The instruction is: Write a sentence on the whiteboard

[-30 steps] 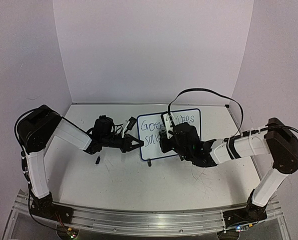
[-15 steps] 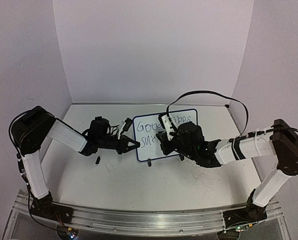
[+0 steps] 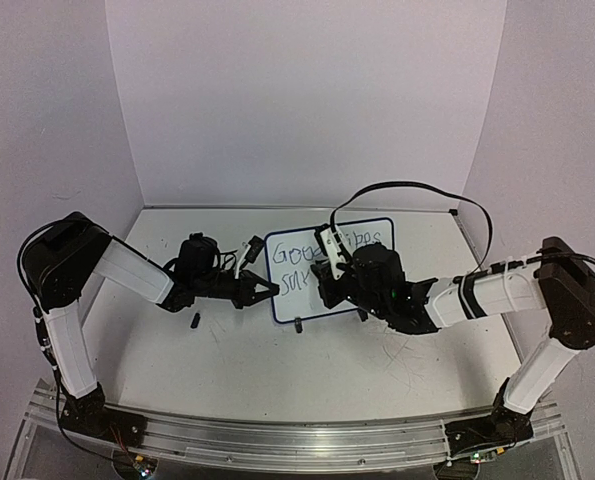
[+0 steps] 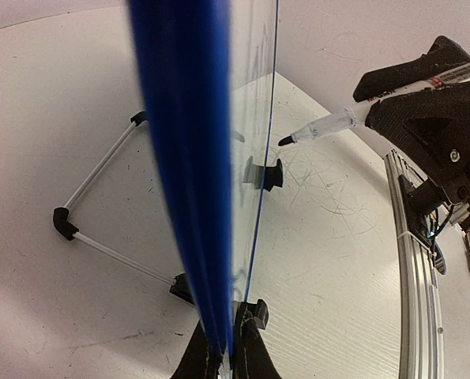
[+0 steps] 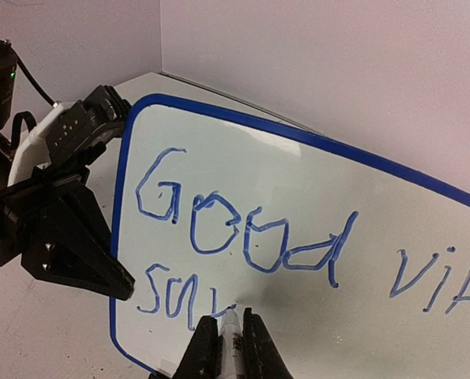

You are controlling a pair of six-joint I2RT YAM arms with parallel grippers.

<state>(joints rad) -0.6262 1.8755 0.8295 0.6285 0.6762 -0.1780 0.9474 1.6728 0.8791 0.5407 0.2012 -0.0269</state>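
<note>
My right fingers (image 5: 205, 351) are closed on a marker (image 5: 231, 330), which stands up between them with its tip against the lower left part of the whiteboard (image 5: 298, 178). The tip sits at the end of a short scrawl that forms the second line. Whether it actually presses on the surface I cannot tell; from my left wrist the marker's dark tip looks just beside the board's face.

My left fingers (image 4: 253, 351) are clamped on the board's left edge, pinching its blue frame (image 4: 183, 158) from both sides. From there the board runs straight up and away, seen edge-on.

The sentence (image 5: 238, 229) is in blue ink. The top line reads "Good" and then the start of "vibes", which runs out of my right wrist's view. The line beneath has only a few rough letters.

From above, the whiteboard stands roughly upright on the table (image 3: 277, 380), a little behind the middle, between my two arms. It rests on small black feet (image 3: 298, 324) with a thin wire stand (image 4: 100, 170) behind it. A small dark object (image 3: 194, 321) lies on the table near my left arm, apart from the board.
</note>
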